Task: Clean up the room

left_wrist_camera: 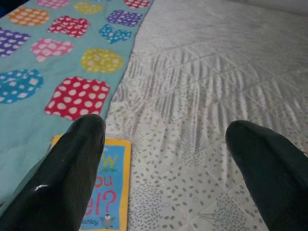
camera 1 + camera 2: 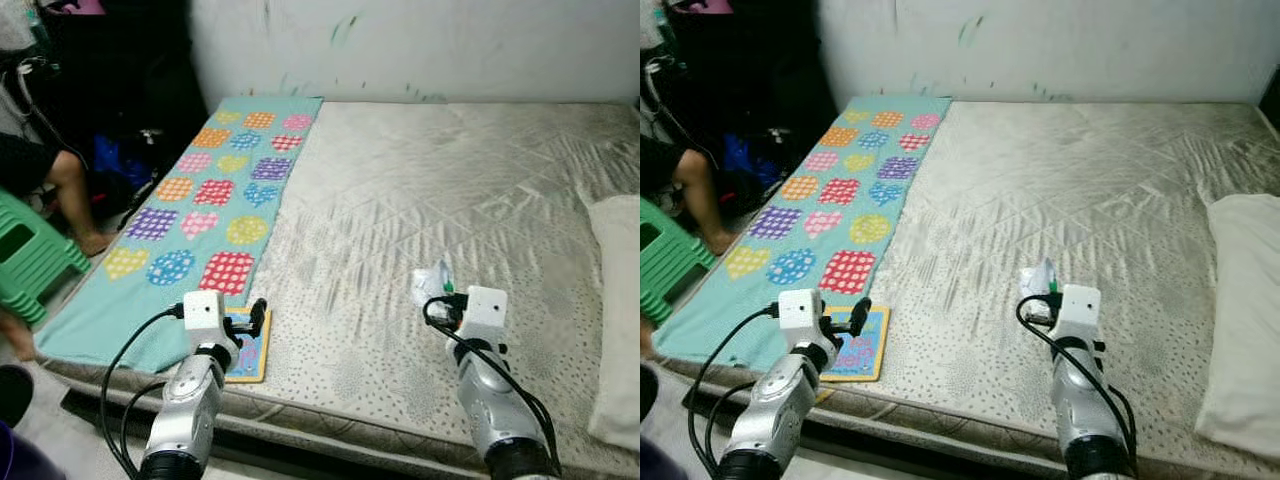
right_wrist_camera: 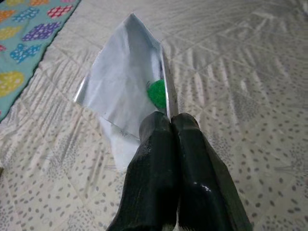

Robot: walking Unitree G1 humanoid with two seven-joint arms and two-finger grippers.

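A small children's book [image 2: 246, 350] with a blue and yellow cover lies at the front edge of the bed, half on the teal patchwork blanket [image 2: 200, 215]. My left gripper [image 1: 168, 159] hovers high above the book, open and holding nothing. Its left finger [image 1: 62, 168] covers part of the book [image 1: 108, 192]. My right gripper [image 3: 171, 122] is shut on a silvery foil wrapper [image 3: 122, 84] with a green bit inside, held well above the mattress [image 2: 450, 200]. From the head camera the wrapper [image 2: 435, 282] pokes out ahead of the right wrist.
A white pillow [image 2: 1245, 320] lies at the bed's right edge. A green plastic stool [image 2: 30, 255] and a person's bare leg [image 2: 75, 195] are on the floor to the left, beside dark clutter. The wall runs behind the bed.
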